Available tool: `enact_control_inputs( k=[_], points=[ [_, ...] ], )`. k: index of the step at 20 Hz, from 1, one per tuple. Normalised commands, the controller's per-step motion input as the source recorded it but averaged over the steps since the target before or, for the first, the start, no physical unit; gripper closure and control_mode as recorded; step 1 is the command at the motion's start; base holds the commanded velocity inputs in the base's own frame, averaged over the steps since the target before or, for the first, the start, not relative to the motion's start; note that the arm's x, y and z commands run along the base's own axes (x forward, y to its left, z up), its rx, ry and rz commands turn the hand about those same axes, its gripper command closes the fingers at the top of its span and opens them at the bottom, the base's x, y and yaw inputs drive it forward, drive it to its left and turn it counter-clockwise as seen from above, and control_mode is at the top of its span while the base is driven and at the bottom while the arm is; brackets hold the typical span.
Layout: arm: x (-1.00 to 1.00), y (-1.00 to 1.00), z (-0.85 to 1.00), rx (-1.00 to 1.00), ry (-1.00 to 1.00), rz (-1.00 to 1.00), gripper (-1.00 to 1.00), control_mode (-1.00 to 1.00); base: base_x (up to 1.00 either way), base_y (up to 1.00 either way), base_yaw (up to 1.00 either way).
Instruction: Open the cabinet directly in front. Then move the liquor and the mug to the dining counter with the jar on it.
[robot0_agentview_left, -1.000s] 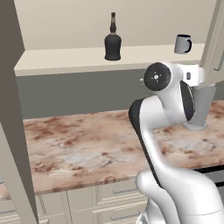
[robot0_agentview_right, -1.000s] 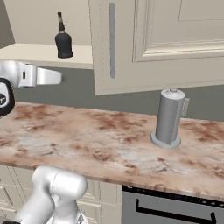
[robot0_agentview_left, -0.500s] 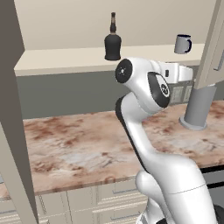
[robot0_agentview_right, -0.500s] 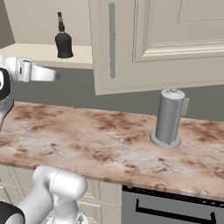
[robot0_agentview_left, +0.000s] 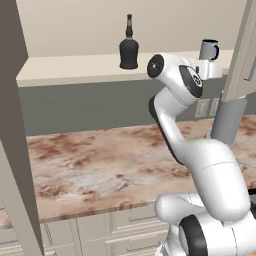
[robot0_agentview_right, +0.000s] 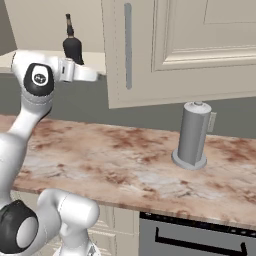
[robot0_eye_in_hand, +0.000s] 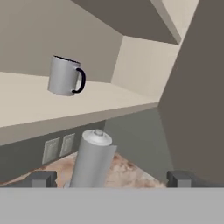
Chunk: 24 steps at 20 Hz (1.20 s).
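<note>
Your two-finger gripper spread fully wide, holding nothing, raised near open cream cabinet shelf. Small grey mug with navy handle stands on shelf ahead; squat near-black liquor bottle well apart on same shelf. Tall grey domed canister on marble counter below.

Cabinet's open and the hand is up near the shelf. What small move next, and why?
Probably ease the open gripper up and forward toward the mug: it stands upright on the shelf of the opened cabinet, above and left of the fingertips in the hand view, not yet between them.
</note>
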Motion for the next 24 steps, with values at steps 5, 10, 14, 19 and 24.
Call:
enact_control_inputs(
  k=[5, 10, 14, 19, 24],
  points=[
    [0.17, -0.95, 0.01, 0.00, 0.00, -0.14, -1.00, -1.00, 0.00, 0.00, 0.00],
    [-0.03, -1.00, 0.01, 0.00, 0.00, -0.24, -1.00, -1.00, 0.00, 0.00, 0.00],
    [-0.23, -1.00, 0.06, 0.00, -0.06, -0.21, -1.00, -1.00, 0.00, 0.00, 0.00],
    [-0.44, -1.00, 0.01, 0.00, -0.16, -0.15, -1.00, -1.00, 0.00, 0.00, 0.00],
    [-0.47, -1.00, 0.01, 0.01, -0.19, -0.13, -1.00, -1.00, 0.00, 0.00, 0.00]
  ],
)
